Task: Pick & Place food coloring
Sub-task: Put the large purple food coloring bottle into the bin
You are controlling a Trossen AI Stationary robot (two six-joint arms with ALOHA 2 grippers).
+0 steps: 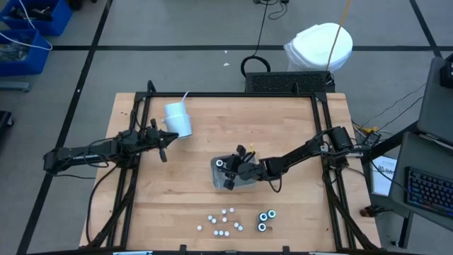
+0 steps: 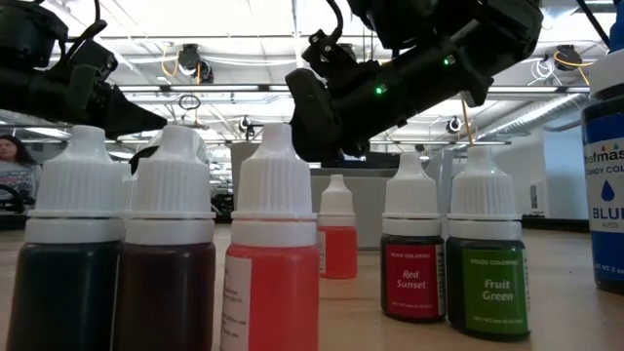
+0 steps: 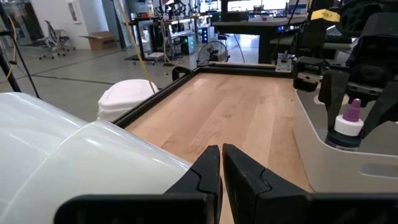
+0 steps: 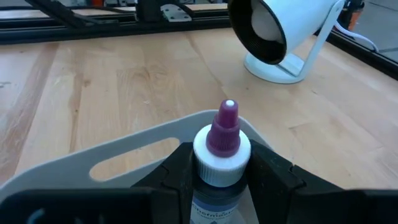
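**A:** So where are we standing on the food coloring job? Going left to right: we're seeing the left gripper (image 1: 164,146) parked over the left side of the table, fingers pinched together with nothing between them, just beside the white desk lamp. It's looking like that arm is just waiting.

**B:** Yep. In the middle, the right gripper (image 1: 237,168) is hanging over the clear tray (image 1: 218,176), and we're looking at its fingers clamped on a bottle with a purple tip (image 4: 224,142). We're guessing it's in the middle of setting that one down in the tray, not letting go yet.

**A:** And what's in the tray already? The one round bottle we're making out at its left edge is the one still in the gripper, and the gripper is hiding the rest, so we can't tell.

**B:** Plenty is still waiting. The small white-capped bottles (image 1: 222,220) are sitting in a loose cluster at the near edge, and a few larger dark bottles (image 1: 266,219) are sitting just right of them.

**A:** So we're calling it early days, with most of the set still to move.
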